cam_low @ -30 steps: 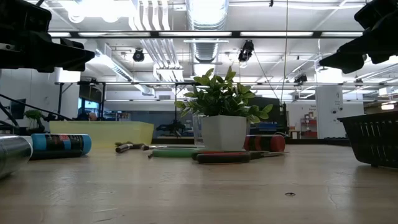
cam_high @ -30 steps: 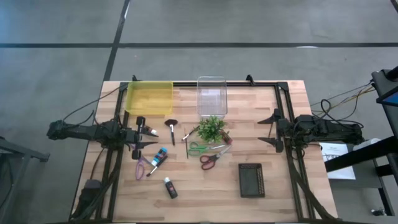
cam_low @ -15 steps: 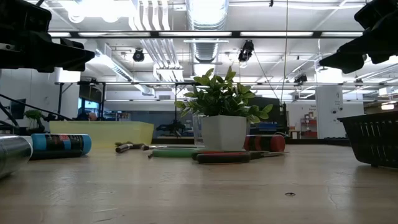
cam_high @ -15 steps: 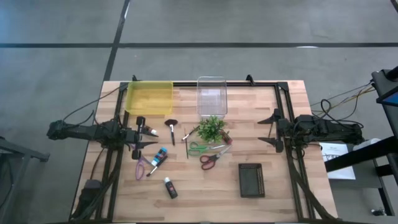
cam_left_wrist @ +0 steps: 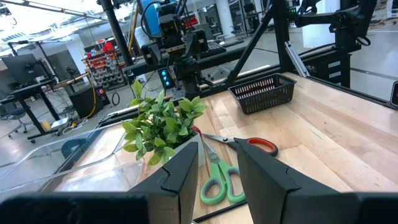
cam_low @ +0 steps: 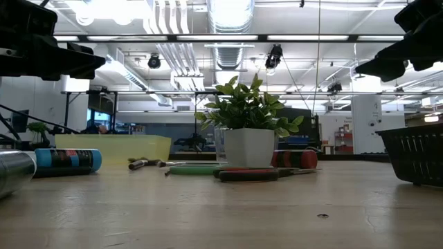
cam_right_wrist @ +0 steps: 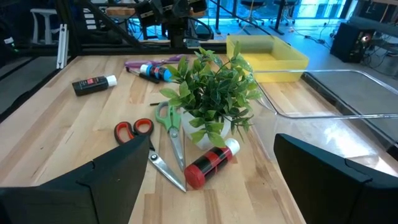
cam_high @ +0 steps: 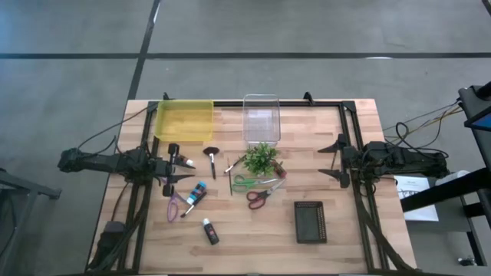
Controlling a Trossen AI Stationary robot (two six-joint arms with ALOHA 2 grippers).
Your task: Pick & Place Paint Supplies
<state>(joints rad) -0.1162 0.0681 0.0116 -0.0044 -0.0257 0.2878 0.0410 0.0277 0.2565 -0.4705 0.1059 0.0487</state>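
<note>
The left gripper [cam_high: 178, 169] hovers over the table's left side, its fingers a narrow gap apart and holding nothing. Probably it is lined up on the supplies scattered just beside it.

The yellow tray [cam_high: 184, 120] and the clear bin [cam_high: 261, 115] sit along the far edge, likely as drop-off places.

- **Fan brush:** the fan brush [cam_high: 211, 159] lies with its head toward the far edge and its handle running toward the near one.
- **Blue tube:** the blue tube [cam_high: 198, 192] lies on a diagonal beside the purple scissors [cam_high: 175, 207].
- **Black tube:** the black tube [cam_high: 210, 231] lies nearer the front, with its white cap toward the far side.
- **Scissors:** right of the brush, the green scissors [cam_high: 249, 182] and the red scissors [cam_high: 261, 196] lie flat just in front of the potted plant [cam_high: 260, 159], handles left and blades pointing right — the red pair is angled.

A black basket [cam_high: 310, 221] stands farther right.

The right gripper [cam_high: 336, 161] waits over the right side with its fingers spread wide and empty — well apart from everything.
</note>
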